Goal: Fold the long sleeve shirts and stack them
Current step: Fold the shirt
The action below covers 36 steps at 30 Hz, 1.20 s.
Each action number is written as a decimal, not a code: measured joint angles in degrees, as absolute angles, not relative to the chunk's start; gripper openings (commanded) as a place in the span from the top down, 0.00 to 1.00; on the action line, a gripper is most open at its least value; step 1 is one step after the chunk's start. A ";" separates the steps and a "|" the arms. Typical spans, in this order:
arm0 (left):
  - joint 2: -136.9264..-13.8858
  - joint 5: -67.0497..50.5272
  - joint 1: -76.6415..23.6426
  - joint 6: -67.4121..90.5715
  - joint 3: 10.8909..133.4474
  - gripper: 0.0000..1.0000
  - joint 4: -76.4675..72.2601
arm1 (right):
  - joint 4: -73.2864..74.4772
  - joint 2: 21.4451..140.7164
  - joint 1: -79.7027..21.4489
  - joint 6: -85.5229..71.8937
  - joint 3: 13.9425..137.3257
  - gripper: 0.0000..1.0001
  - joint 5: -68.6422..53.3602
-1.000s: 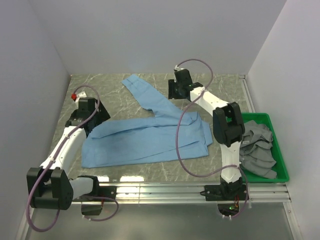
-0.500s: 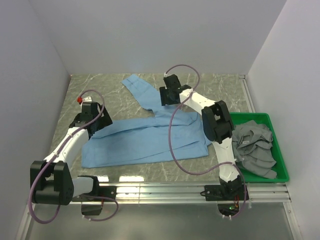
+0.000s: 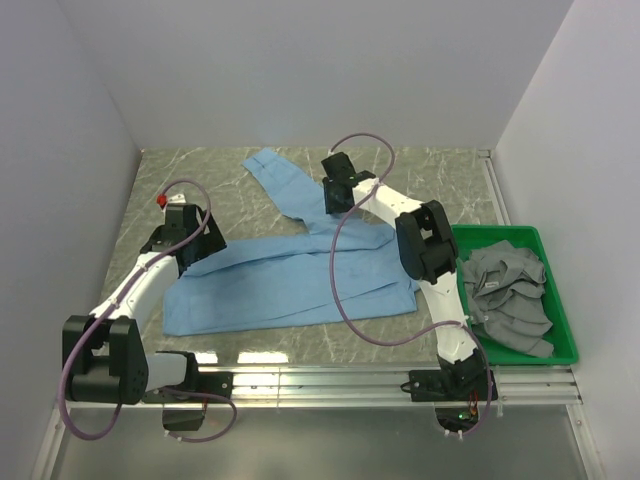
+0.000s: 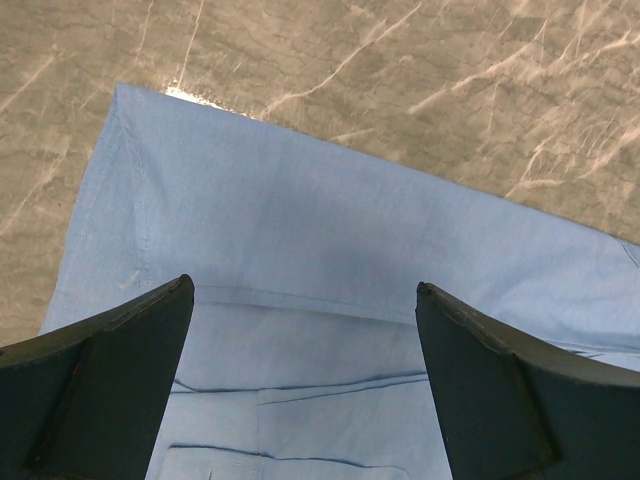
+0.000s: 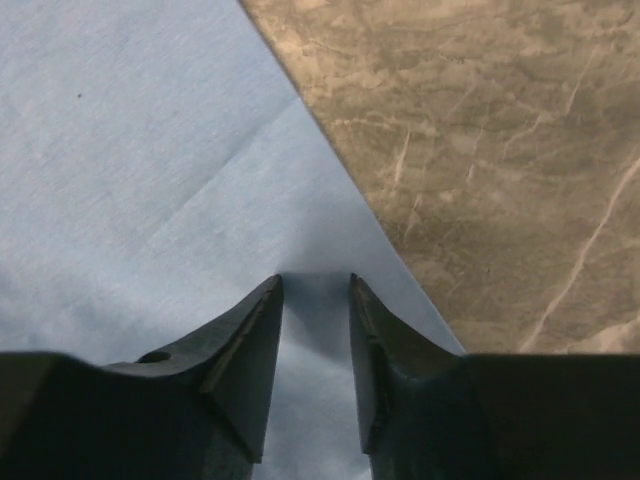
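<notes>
table scene, from above and from both wrists: a light blue shirt (image 3: pixel 300 285) lies spread flat across the middle of the marble table (image 3: pixel 450 170), with one long sleeve (image 3: pixel 285 185) reaching away toward the far wall. the cloth is mostly smooth, and a few seams and creases show in my left wrist view.

my left pincer (image 4: pixel 302 288) hangs over the left part of the shirt, close to a straight edge of the cloth. its jaws are spread wide and hold nothing.

my right pincer (image 5: pixel 315 280) is down at the right-hand edge of the sleeve, near where the sleeve meets the body of the shirt. its fingers (image 5: pixel 250 350) stand close together, with only a narrow strip of blue showing between them (the tips sit right at the cloth). i cannot tell from the wrist view whether they have actually pinched the fabric, since a slim gap shows.

off to my right, well apart from the shirt, a green tray (image 3: pixel 566 330) sits at the table's edge with a heap of grey clothes (image 3: pixel 510 295) lying rumpled in it.
</notes>
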State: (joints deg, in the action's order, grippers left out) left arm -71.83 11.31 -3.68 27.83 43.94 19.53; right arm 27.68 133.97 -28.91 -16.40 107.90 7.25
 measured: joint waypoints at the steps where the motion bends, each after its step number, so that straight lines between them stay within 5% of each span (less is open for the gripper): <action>1: -71.88 11.31 -3.68 27.83 43.92 0.01 19.53 | 27.92 133.97 -28.91 -16.64 107.98 0.67 7.25; 6: -71.90 11.31 -3.68 27.83 43.94 0.01 19.51 | 28.36 133.97 -28.84 -17.28 107.96 1.00 7.11; 20: -71.90 11.35 -3.68 27.83 43.94 0.01 19.51 | 28.93 131.28 -28.84 -15.64 107.07 1.00 4.91; 36: -71.83 11.35 -3.68 28.14 43.94 0.01 19.55 | 27.07 91.74 -35.68 -10.13 75.13 0.98 -5.98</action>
State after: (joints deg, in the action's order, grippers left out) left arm -71.83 11.35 -3.68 28.14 43.94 19.55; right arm 27.07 91.74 -35.68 -10.13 75.13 -5.98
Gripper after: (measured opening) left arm 0.994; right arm 0.006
